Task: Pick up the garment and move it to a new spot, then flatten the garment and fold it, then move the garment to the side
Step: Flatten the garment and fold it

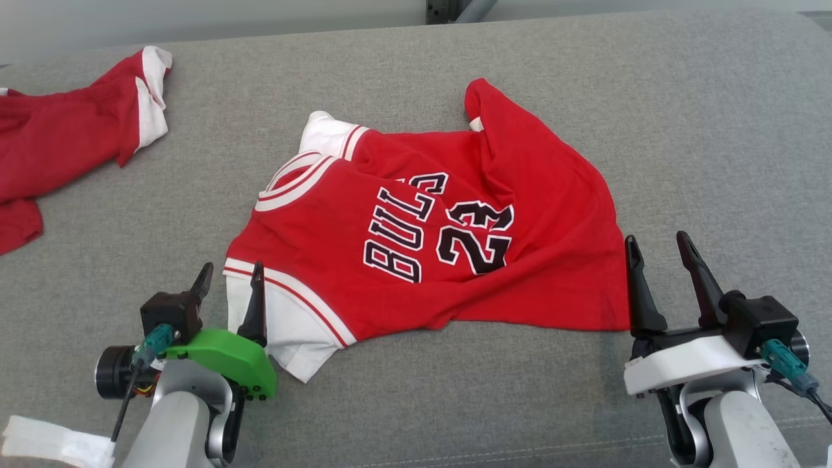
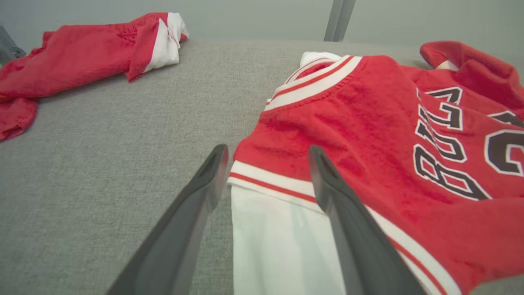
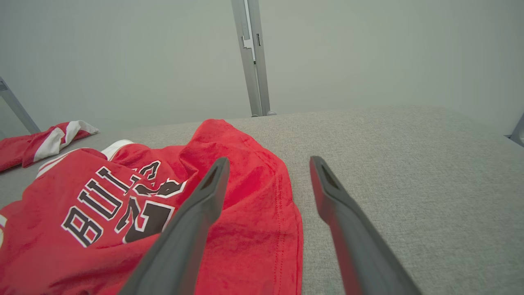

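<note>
From the head, a counter (image 1: 715, 130) covered in grey woven cloth runs across the whole width, with a strip of pale wall (image 1: 195, 19) and the foot of a metal post (image 1: 455, 10) behind its far edge. A red jersey (image 1: 520, 260) lies near the middle of the counter. Its long axis runs left to right, with the striped collar to the left and the hem to the right. One white sleeve points near and the other far, and the far right corner of the hem is folded over. A second red garment (image 1: 58, 143) lies crumpled at the far left, well apart. The left fingers (image 1: 255, 305) stand wide apart at the near sleeve, holding nothing. The right fingers (image 1: 640, 292) stand equally wide and empty, just beside the hem's near right corner.

From the left wrist, one finger is over bare grey cloth and the other over the jersey, either side of the sleeve's red and white trim. Whether they touch it I cannot tell. The collar lies beyond them.

From the right wrist, one finger crosses the red hem and the other is over bare counter. The stitched hem edge runs between them. The plain wall and the post rise behind.
</note>
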`<state>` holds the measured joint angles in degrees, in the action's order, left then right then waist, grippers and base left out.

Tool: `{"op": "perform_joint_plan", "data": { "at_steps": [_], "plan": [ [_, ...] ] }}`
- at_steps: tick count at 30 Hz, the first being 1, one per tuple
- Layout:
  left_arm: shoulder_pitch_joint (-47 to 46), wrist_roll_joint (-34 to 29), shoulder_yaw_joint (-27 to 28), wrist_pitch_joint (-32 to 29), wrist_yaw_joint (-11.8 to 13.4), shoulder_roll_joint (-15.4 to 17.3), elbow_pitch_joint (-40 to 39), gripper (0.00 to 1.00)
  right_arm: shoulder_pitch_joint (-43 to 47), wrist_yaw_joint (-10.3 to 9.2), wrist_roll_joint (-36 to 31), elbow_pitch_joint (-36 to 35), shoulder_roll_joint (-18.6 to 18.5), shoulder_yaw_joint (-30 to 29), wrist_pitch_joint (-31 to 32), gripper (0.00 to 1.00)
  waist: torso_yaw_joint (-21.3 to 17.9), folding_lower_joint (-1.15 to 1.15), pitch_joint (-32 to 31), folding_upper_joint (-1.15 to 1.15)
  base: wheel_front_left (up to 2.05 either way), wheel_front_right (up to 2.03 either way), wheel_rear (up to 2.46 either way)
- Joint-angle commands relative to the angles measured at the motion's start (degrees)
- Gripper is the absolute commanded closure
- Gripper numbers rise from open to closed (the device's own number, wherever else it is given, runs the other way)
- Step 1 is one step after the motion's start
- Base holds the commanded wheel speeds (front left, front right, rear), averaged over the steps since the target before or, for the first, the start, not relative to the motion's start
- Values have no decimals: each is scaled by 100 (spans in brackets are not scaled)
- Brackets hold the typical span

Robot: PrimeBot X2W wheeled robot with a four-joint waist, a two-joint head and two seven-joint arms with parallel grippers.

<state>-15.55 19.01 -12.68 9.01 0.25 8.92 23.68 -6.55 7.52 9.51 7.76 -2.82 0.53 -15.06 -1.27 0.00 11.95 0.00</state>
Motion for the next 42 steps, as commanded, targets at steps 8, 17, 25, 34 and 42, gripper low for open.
{"op": "perform_joint_plan", "data": {
  "at_steps": [8,17,25,34,42],
  "plan": [
    [-887,148,59,-172,-128,64,1614,0,-135,-6,-26,35,-12,34,-17,0,-151,0,127,0,0,0,0],
    [-1415,218,-13,3,-322,0,2775,100,-158,-6,-42,37,-13,27,-17,0,-225,0,154,0,0,0,0],
    [-1873,51,-20,536,-214,101,3050,100,-147,-6,-75,14,-13,33,-17,0,-219,0,138,0,0,0,0],
    [-2216,-139,13,622,-109,325,3089,100,-200,-6,-69,50,-13,97,-17,0,-273,0,129,0,0,0,0],
    [-2044,-222,145,626,-140,277,2753,31,-199,-6,-33,110,-13,49,-17,0,-286,0,108,0,0,0,0]
  ]
}}
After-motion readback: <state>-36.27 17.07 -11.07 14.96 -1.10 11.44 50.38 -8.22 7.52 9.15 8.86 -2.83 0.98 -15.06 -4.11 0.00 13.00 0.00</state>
